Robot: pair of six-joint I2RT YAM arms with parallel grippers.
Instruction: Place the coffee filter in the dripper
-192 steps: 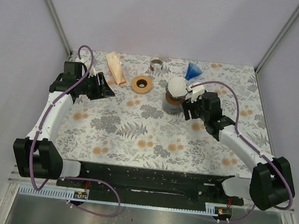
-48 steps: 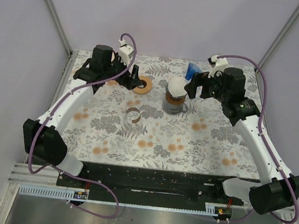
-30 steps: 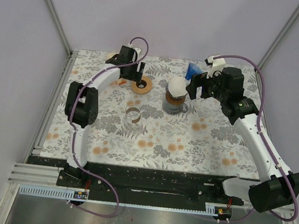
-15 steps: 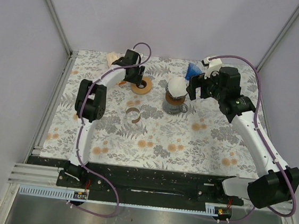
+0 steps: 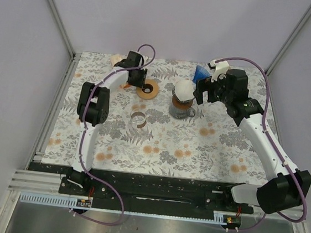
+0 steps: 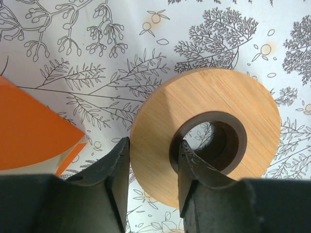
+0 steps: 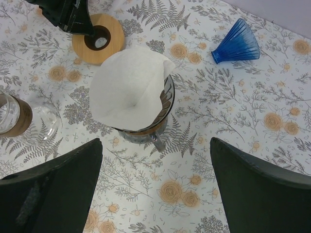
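A white paper coffee filter point(image 5: 184, 89) point(image 7: 129, 87) sits in the mouth of the glass dripper point(image 5: 181, 110) point(image 7: 146, 132), which has a handle and stands at mid-table. My right gripper point(image 5: 201, 92) point(image 7: 155, 141) hovers just right of it, wide open and holding nothing. At the back left, my left gripper point(image 5: 135, 84) point(image 6: 151, 145) is down on a wooden ring point(image 5: 149, 89) point(image 6: 233, 102). One finger is against the ring's outer edge and the other is inside its hole, so the ring's wall is clamped between them.
A blue ribbed cone point(image 5: 201, 72) point(image 7: 238, 47) lies on its side at the back right. A small glass jar point(image 5: 138, 120) point(image 7: 12, 114) stands left of centre. An orange packet point(image 6: 29, 131) lies just left of the wooden ring. Walls enclose the floral table.
My left gripper has settled onto the wooden ring and its jaws have narrowed onto the ring's wall. The right arm has risen clearly.
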